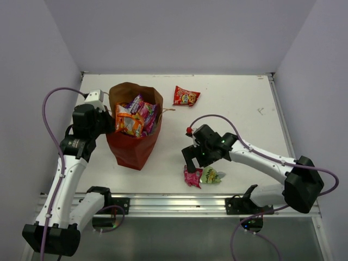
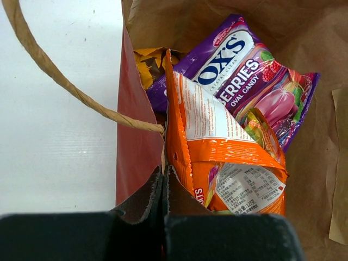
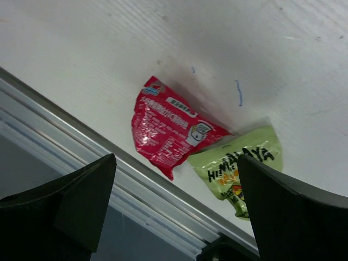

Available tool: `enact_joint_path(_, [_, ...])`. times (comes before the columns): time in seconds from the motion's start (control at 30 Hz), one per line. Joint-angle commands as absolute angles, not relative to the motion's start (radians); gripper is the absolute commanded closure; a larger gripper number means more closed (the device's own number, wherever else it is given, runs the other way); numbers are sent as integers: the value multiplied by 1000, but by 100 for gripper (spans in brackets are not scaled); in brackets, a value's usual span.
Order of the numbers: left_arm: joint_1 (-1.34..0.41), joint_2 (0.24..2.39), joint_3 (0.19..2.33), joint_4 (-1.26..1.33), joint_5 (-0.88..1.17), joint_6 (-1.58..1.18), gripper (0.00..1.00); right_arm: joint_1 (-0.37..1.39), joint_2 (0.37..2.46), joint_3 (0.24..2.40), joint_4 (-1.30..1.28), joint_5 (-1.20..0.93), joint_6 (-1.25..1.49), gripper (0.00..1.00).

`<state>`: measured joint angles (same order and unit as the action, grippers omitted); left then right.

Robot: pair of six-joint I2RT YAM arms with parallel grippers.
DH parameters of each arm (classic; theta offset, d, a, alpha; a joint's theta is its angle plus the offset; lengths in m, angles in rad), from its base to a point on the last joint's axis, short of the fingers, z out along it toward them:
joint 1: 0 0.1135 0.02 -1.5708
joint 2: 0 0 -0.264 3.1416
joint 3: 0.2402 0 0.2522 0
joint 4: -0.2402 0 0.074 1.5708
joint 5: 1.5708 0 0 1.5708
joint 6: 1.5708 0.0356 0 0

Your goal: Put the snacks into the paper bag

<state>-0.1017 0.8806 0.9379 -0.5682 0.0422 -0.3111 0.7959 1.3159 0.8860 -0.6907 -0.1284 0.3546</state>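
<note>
The reddish-brown paper bag (image 1: 132, 148) stands at the left with several snacks in it, among them an orange packet (image 2: 217, 147) and a purple candy bag (image 2: 244, 65). My left gripper (image 1: 109, 120) is shut on the bag's left rim (image 2: 161, 187), its twine handle (image 2: 60, 81) looping beside it. My right gripper (image 1: 194, 162) is open and empty, just above a pink-red packet (image 1: 192, 176) and a green packet (image 1: 212, 175) near the front edge. Both show in the right wrist view, pink-red packet (image 3: 166, 130), green packet (image 3: 242, 166). A red packet (image 1: 186, 96) lies at the back.
A metal rail (image 1: 179, 204) runs along the table's front edge, right below the two small packets; it shows in the right wrist view (image 3: 81, 141). Grey walls close in the left, back and right sides.
</note>
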Motion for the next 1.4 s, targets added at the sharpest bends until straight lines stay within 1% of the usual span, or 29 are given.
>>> enact_joint_path(0.0, [-117, 865, 950, -600, 94, -316, 100, 868, 1301, 882, -629, -155, 393, 3])
enact_joint_path(0.2, [-123, 870, 946, -604, 97, -319, 100, 999, 1374, 868, -601, -123, 426, 4])
enact_joint_path(0.63, [-129, 851, 956, -635, 91, -313, 100, 1029, 1488, 805, -489, -28, 460, 7])
enact_joint_path(0.73, [-129, 848, 957, -637, 87, -311, 100, 1031, 1517, 795, -463, -20, 459, 16])
enact_joint_path(0.77, [-129, 850, 960, -638, 86, -311, 100, 1032, 1535, 787, -454, -18, 460, 28])
enact_joint_path(0.83, [-129, 847, 963, -643, 84, -311, 100, 1035, 1546, 785, -457, -11, 459, 43])
enact_joint_path(0.87, [-129, 845, 963, -644, 84, -310, 100, 1037, 1545, 793, -477, -3, 459, 54])
enact_joint_path(0.9, [-129, 845, 966, -646, 81, -310, 100, 1038, 1542, 799, -489, -3, 457, 60])
enact_joint_path(0.93, [-129, 842, 966, -646, 80, -310, 100, 1040, 1534, 816, -508, 20, 453, 68])
enact_joint_path(0.97, [-129, 839, 966, -649, 78, -310, 100, 1040, 1526, 828, -556, 58, 453, 79])
enact_joint_path(1.03, [-129, 836, 962, -649, 77, -310, 100, 1040, 1474, 857, -609, 99, 442, 84])
enact_joint_path(1.1, [-129, 834, 959, -647, 78, -310, 100, 1040, 1401, 928, -710, 182, 434, 94])
enact_joint_path(1.17, [-129, 833, 956, -643, 80, -311, 100, 1040, 1353, 1052, -814, 233, 413, 100])
enact_joint_path(1.2, [-129, 833, 954, -641, 81, -311, 100, 1039, 1336, 1105, -837, 291, 394, 100])
enact_joint_path(1.23, [-129, 831, 953, -638, 83, -311, 100, 1040, 1329, 1241, -871, 320, 355, 100])
enact_joint_path(1.27, [-129, 830, 950, -637, 84, -311, 100, 1040, 1336, 1321, -937, 354, 332, 100])
enact_joint_path(1.3, [-129, 830, 948, -637, 84, -313, 100, 1040, 1356, 1407, -968, 406, 307, 100])
enact_joint_path(1.33, [-129, 828, 943, -634, 87, -313, 100, 1040, 1400, 1581, -994, 431, 258, 100])
enact_joint_path(1.37, [-129, 827, 943, -632, 89, -314, 100, 1039, 1428, 1665, -1018, 443, 233, 100])
